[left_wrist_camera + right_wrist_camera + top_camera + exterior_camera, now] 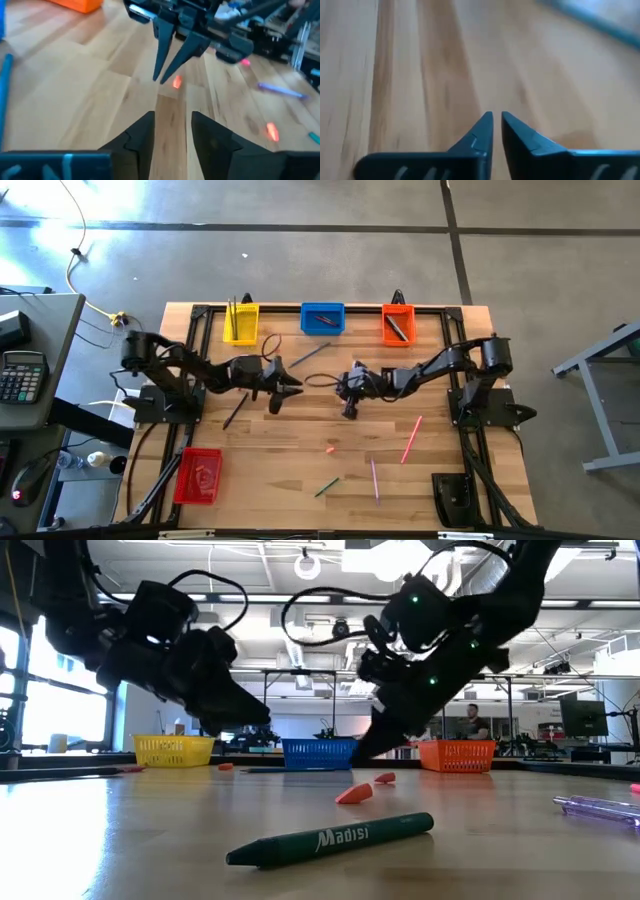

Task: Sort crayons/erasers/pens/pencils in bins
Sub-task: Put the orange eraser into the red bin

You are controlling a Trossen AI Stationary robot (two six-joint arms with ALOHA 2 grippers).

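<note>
My left gripper (297, 390) (172, 122) hovers open over bare wood at the table's middle, nothing between its fingers. Facing it, my right gripper (350, 413) (161, 75) (496, 117) slants down with only a narrow gap at its fingertips and holds nothing. A small pink-red eraser (176, 82) lies on the wood just beside those fingertips. A second eraser (330, 448) (271, 131) lies nearer the front edge. A green crayon (327, 486) (330, 838) and two pink pens (411, 438) (375, 478) lie at the front right. The yellow (240, 335), blue (322, 328) and orange (398, 338) bins line the far edge. The red bin (198, 476) stands front left.
A blue-grey pen (310, 355) lies between the blue bin and my left arm. A dark pencil (235, 412) lies below the left arm. The yellow, blue and orange bins hold sticks. Black frame rails run along the table's sides. Bare wood lies between the grippers.
</note>
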